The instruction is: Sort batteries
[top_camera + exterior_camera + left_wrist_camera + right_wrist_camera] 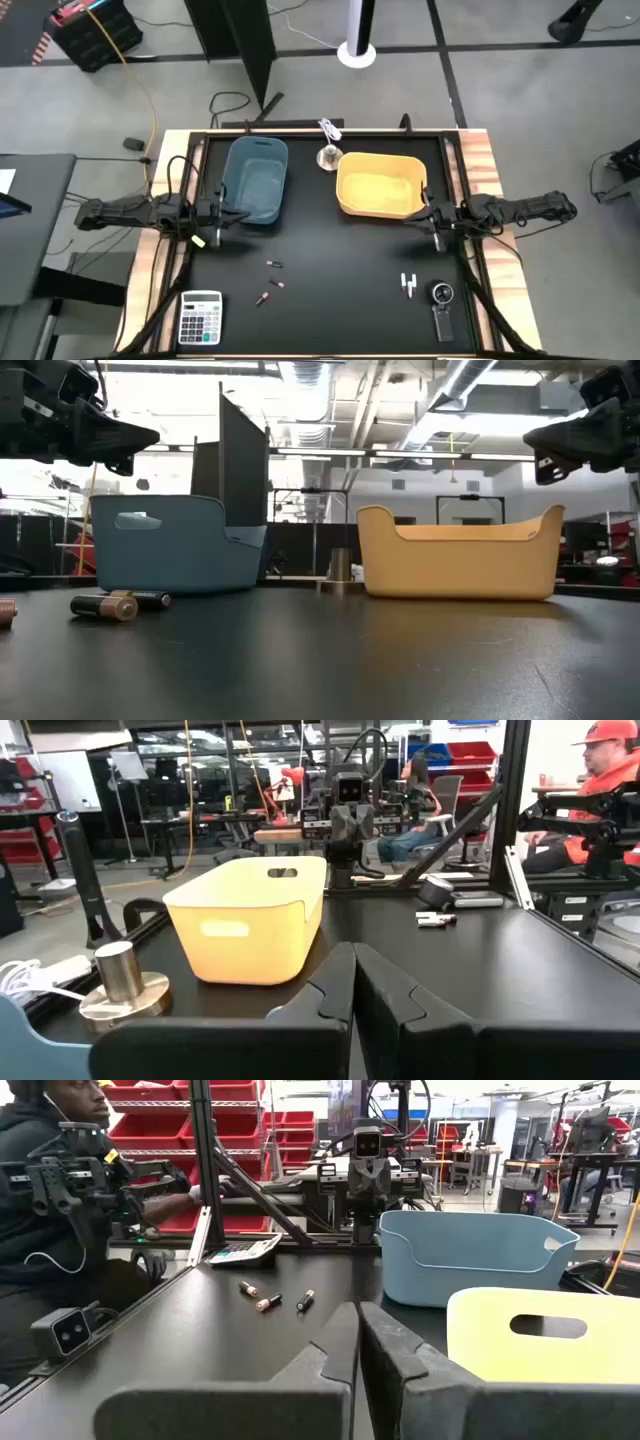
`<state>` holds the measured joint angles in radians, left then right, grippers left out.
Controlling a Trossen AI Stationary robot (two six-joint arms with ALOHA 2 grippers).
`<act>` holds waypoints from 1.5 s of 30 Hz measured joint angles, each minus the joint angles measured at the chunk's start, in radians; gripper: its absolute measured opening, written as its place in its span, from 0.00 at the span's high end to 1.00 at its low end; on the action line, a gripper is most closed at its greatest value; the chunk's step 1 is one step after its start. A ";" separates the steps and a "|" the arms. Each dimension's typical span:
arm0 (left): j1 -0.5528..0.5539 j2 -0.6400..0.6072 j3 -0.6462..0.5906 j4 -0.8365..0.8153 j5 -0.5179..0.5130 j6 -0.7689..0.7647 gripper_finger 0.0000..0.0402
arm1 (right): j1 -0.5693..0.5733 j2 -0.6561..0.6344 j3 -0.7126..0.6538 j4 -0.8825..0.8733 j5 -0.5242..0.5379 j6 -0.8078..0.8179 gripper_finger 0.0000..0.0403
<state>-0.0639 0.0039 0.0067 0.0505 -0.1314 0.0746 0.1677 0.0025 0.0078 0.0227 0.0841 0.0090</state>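
Left claw [222,213] hovers at the left edge of the black table [340,290], mid-left in the high view, fingers [335,985] pressed together, holding nothing. Calculator [201,318] sits lower left of the table. Blue bin [257,178] upper left of centre, just right of the left claw. Three dark batteries [274,264] with reddish-orange ends lie loose below the blue bin, left of centre, close together but apart from each other; the low view shows them at its left side in front of the blue bin. Small metal cylinder on a disc [329,156] stands between the two bins at the top. Yellow bin [380,184] upper right of centre. Three white batteries [408,284] lie side by side lower right, just left of the black gadget with round dial [443,303]. Right claw [433,219] hovers at the right edge, beside the yellow bin's lower right corner, fingers [345,1342] together, empty.
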 joint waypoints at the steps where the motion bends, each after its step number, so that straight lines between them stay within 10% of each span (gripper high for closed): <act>1: 0.000 0.000 0.000 0.000 0.000 0.000 1.00 | 0.000 0.000 0.000 0.000 0.000 0.000 0.92; 34: 0.000 0.000 0.000 0.058 -0.007 0.003 1.00 | 0.000 0.000 0.000 0.000 0.000 0.000 0.92; 38: 0.000 0.000 0.000 0.134 -0.011 -0.206 1.00 | 0.000 0.000 0.000 0.000 0.000 0.000 0.92; 45: -0.009 0.006 0.000 0.137 0.295 -0.370 1.00 | 0.000 0.000 0.000 0.000 0.000 -0.007 0.92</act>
<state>-0.0732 0.0099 0.0066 0.1878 0.1637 -0.2957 0.1677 0.0025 0.0078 0.0230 0.0844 0.0020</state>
